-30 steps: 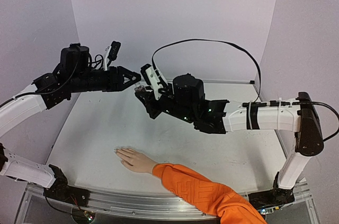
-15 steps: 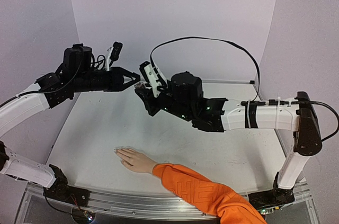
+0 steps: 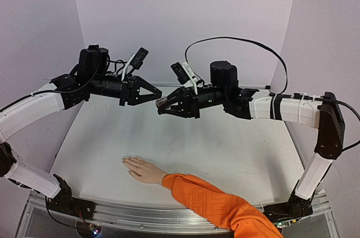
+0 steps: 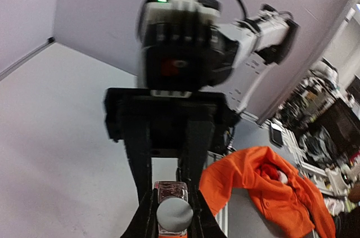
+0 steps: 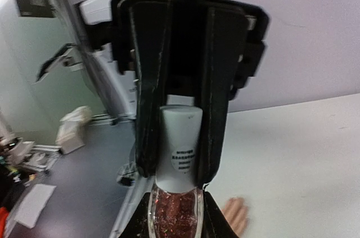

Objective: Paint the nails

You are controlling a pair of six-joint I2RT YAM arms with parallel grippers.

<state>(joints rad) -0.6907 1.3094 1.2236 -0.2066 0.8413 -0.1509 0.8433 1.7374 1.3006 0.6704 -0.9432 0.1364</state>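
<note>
A nail polish bottle with a red glitter glass body (image 5: 175, 215) and a whitish-grey cap (image 5: 180, 148) hangs in mid-air between both grippers. My right gripper (image 3: 166, 104) is shut on the glass body (image 3: 162, 102). My left gripper (image 3: 154, 98) faces it and is shut on the cap (image 4: 174, 214). The pale hand (image 3: 140, 169) with the orange sleeve (image 3: 214, 204) lies flat on the table near the front, well below the grippers. Its nails (image 3: 125, 161) point left and are barely distinguishable. The hand also shows in the right wrist view (image 5: 235, 214).
The white table (image 3: 225, 142) is walled by pale panels at the back and sides. A black cable (image 3: 236, 44) arcs over the right arm. The metal rail (image 3: 129, 215) runs along the front edge.
Both grippers, joined at the bottle, have shifted right and slightly down. The right arm has swung up and back, its wrist turned over. The hand has not moved.
</note>
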